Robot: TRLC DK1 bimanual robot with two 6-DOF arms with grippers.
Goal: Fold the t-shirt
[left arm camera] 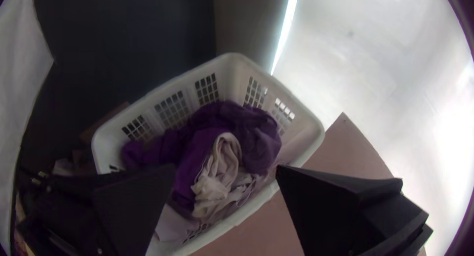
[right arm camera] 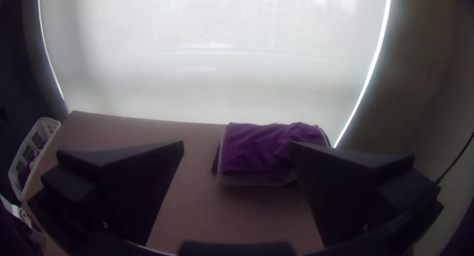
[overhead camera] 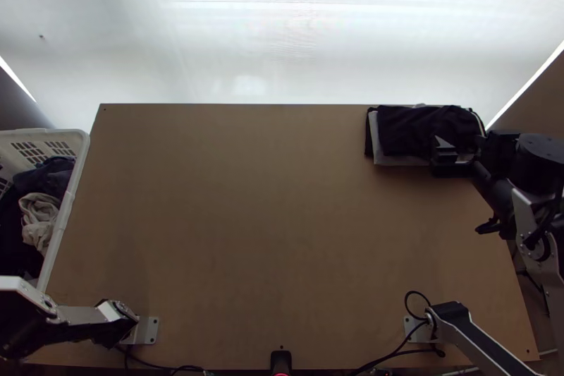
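Here, left hand (left arm camera: pixel 224 166) and right hand (overhead camera: pixel 450 157) gape wide, the brown table (overhead camera: pixel 247 235) before a bright, pale screen (overhead camera: pixel 282 44).

Table (overhead camera: pixel 268 214) | folded cloth pile (overhead camera: pixel 409 129), far right corner | cables (overhead camera: pixel 391 355), near edge

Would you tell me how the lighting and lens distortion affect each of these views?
Top view: bright white backdrop washed out, table dim, stack of folded cloth nearly black; left wrist view: dark corners, glare on the backdrop, basket bowed; right wrist view: the table's far edge bends, and the right gripper's fingers are dark, with little detail.
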